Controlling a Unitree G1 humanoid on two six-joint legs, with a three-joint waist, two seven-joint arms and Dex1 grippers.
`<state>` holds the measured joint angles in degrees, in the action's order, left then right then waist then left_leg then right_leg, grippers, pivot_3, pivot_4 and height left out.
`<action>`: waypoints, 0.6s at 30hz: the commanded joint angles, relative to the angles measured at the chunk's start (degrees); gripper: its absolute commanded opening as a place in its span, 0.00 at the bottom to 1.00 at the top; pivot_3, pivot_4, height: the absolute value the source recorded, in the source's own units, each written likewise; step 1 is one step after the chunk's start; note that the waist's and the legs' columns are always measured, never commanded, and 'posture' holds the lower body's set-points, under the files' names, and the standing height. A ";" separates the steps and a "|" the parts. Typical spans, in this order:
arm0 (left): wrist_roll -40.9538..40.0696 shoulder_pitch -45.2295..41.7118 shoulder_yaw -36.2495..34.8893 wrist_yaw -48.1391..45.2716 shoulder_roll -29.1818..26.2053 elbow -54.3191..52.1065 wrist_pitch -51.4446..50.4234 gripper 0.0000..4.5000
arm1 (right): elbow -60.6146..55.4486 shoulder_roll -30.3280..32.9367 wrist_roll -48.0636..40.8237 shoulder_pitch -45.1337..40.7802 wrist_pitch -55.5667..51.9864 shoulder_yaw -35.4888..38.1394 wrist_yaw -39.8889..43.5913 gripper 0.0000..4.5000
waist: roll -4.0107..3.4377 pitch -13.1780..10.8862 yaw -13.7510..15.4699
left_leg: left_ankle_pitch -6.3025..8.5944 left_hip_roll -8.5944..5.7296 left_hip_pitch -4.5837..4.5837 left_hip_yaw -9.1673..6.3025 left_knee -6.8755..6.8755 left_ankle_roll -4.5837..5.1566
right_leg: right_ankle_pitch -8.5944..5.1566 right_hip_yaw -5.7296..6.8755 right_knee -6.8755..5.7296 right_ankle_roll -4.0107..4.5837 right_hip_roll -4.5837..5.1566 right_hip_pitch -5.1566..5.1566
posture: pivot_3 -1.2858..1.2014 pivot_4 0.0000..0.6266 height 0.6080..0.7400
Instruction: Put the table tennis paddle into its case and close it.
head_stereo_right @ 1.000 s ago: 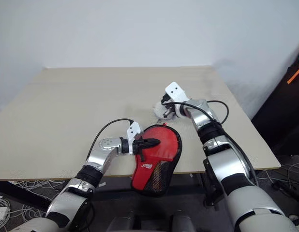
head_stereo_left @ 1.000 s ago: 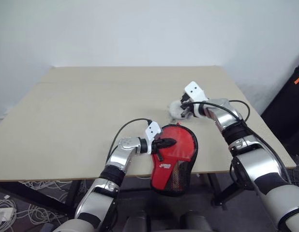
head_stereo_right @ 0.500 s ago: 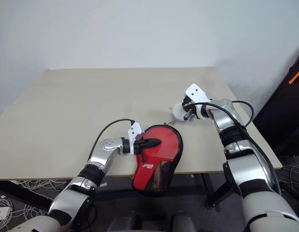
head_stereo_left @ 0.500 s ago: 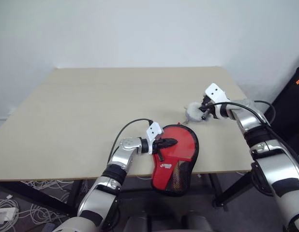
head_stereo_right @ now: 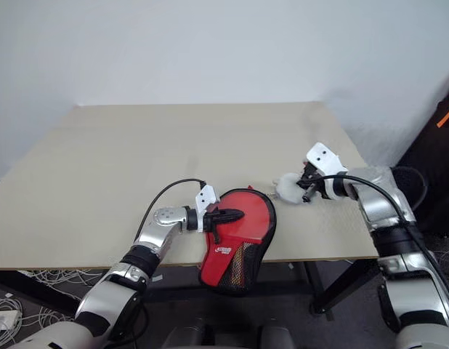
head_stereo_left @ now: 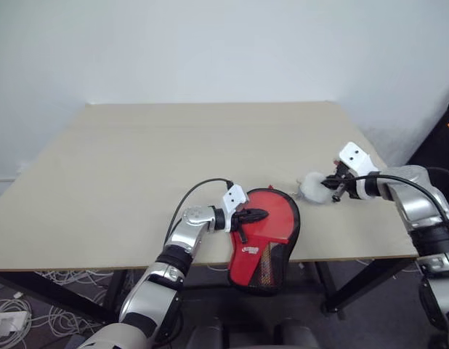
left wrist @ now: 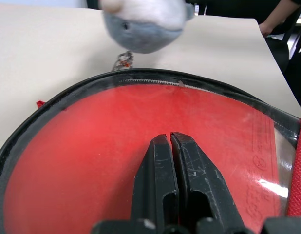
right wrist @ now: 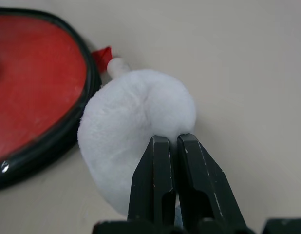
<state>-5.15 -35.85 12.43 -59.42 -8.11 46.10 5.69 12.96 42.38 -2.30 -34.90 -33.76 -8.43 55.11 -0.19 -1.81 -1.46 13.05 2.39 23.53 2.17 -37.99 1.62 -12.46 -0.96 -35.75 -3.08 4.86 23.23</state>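
The case point(head_stereo_left: 264, 225) lies at the table's front edge, red face up with black zip edging, and its narrow mesh end hangs over the edge. My left gripper point(head_stereo_left: 262, 214) is shut, its tips resting on the red face point(left wrist: 92, 146) with nothing between them. To the right of the case, my right gripper point(head_stereo_left: 333, 190) is shut on a whitish plush lump point(head_stereo_left: 313, 187). The lump point(right wrist: 136, 112) sits just beside the case's rim point(right wrist: 72, 122). The table tennis paddle is hidden.
The pale wooden table point(head_stereo_left: 137, 160) stretches wide to the left and back, up to a white wall. A small chain point(left wrist: 122, 60) and a red tab point(right wrist: 102, 53) lie at the case's rim by the lump. Cables point(head_stereo_left: 14, 305) lie on the floor at the lower left.
My right gripper has swung to the right and nearer the table's front edge, carrying the plush lump along. The left gripper and the case have stayed put.
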 commanded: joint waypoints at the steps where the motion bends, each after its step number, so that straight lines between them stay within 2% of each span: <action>1: 2.56 1.37 1.54 -0.38 -0.31 3.77 -0.81 0.00 | -5.60 3.29 -1.86 1.79 -2.71 4.02 0.20 0.00 | 0.00 0.00 0.17 | 0.00 0.00 0.00 0.01 0.00 0.00 | 0.00 -0.01 0.00 0.01 0.00 0.01 | 0.52 0.00 1.00; 13: 2.94 -0.02 1.89 -1.50 -0.25 5.93 0.09 0.00 | -23.83 10.27 -11.80 14.61 -5.01 7.51 8.06 0.00 | 0.04 0.02 0.38 | 0.02 0.01 -0.01 0.01 -0.03 0.02 | -0.09 -0.01 0.02 0.11 0.00 0.00 | 0.52 0.00 1.00; 18: 3.06 -0.82 1.96 -2.07 -0.11 7.01 0.45 0.00 | -26.57 12.31 -13.77 17.15 -5.33 8.30 8.70 0.00 | 0.13 0.02 0.39 | 0.03 0.01 -0.01 0.00 -0.06 0.01 | -0.10 0.00 0.03 0.11 0.00 -0.01 | 0.52 0.00 1.00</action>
<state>-4.89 -37.93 12.85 -61.33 -7.94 49.61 7.11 -11.81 53.37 -14.92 -17.41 -38.83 -2.74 63.59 -0.06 -1.79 -1.07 13.08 2.40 23.52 2.17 -38.04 1.63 -12.56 -0.96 -35.73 -2.97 4.85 23.22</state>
